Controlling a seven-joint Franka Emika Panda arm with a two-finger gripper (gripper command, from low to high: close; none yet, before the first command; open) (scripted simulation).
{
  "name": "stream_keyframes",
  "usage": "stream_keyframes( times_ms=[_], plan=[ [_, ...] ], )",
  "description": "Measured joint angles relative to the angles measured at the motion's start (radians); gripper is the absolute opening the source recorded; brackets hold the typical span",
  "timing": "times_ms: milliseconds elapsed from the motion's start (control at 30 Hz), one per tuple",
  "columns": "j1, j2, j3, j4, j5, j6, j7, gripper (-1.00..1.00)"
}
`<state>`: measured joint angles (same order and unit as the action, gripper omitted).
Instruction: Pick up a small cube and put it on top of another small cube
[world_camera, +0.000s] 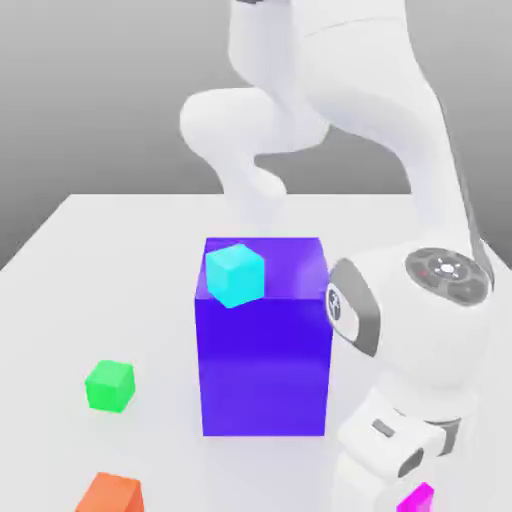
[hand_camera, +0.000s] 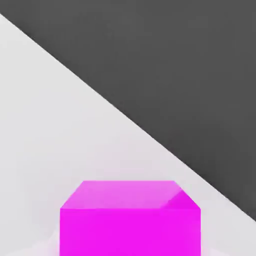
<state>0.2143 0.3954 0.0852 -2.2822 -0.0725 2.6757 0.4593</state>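
Low by the white table's near edge, at the exterior view's right, the magenta cube sits under the arm's hand and looks light, rigid and slick-faced, best pinched across two opposite flat sides, though I cannot tell the fingers' state.

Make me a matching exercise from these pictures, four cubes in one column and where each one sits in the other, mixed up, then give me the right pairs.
Things:
1. cyan cube
2. green cube
3. orange cube
4. magenta cube

Places:
A. on the table at the bottom edge of the exterior view, on its left
B. on top of the big blue block
C. on the table beside the arm's hand, near the table's edge
D. on the table to the exterior view's left of the big blue block

Pairs: 1-B, 2-D, 3-A, 4-C
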Motion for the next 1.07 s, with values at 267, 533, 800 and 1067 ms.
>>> stream_keyframes(
  times_ms=[267,533,800,1067],
  plan=[
    [-0.173,-0.249,-0.080,-0.102,0.066,0.007,-0.153,-1.00],
    [-0.474,-0.490,-0.227,-0.335,0.101,0.020,-0.260,-1.00],
    [-0.595,-0.468,-0.309,-0.522,0.039,0.062,-0.183,-1.00],
    [-0.602,-0.303,-0.279,-0.519,0.146,0.215,-0.257,1.00]
  ],
)
